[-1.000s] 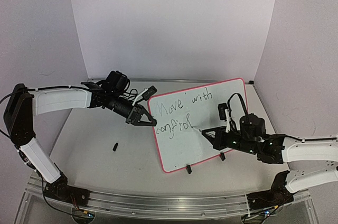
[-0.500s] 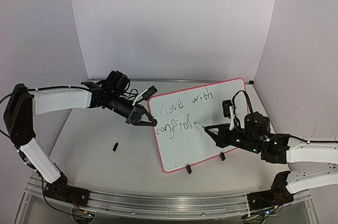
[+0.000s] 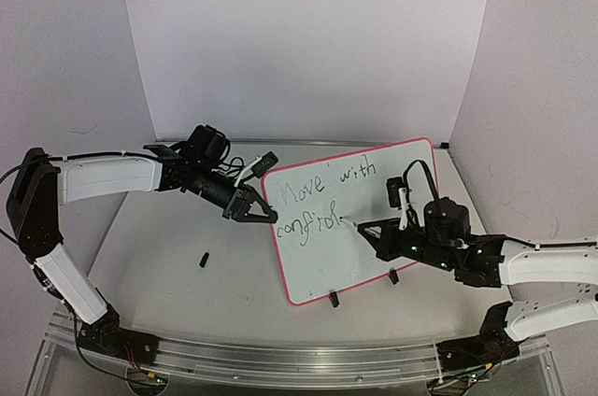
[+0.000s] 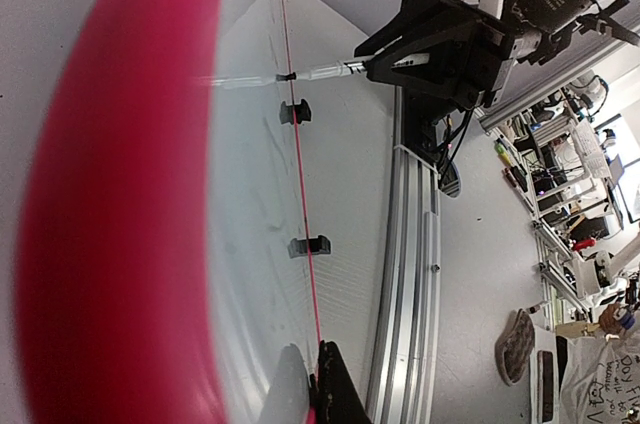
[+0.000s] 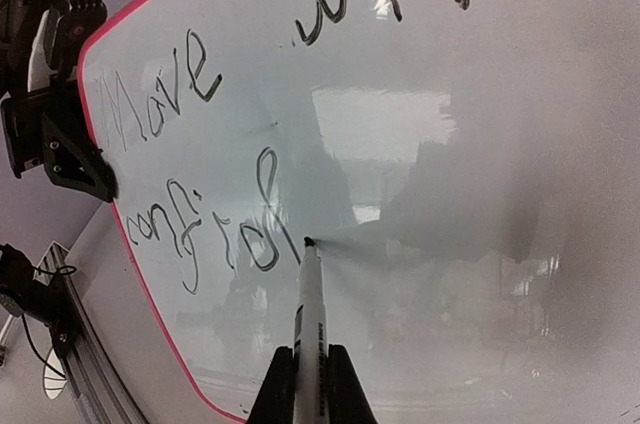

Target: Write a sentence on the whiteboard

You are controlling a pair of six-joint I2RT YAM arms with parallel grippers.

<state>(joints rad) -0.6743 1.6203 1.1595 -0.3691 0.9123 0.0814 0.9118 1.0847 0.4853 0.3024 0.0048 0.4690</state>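
Okay, mid-writing. The whiteboard (image 3: 322, 261) stands tilted on its black clip feet at centre-right of the table (image 3: 159, 284) in the top view, pink rim all round. The sentence (image 3: 322, 198) is only part done: "Move with" on the upper row, and a second slanted row underneath reading something like "confirol". The right claw (image 3: 371, 231), low right of frame, is clamped on a black marker (image 5: 308, 304). In the right wrist view the marker tip sits on or just off the board, right after the last letter of the lower row; contact is hard to call. The left claw (image 3: 257, 212) comes in from the upper left and looks pinched onto the board's left rim, apparently steadying it. A small black piece (image 3: 203, 259), maybe the cap, lies well apart on the table. Next up, I'd guess the following letter: light pressure, strokes heading right along the same slant, board held firm.
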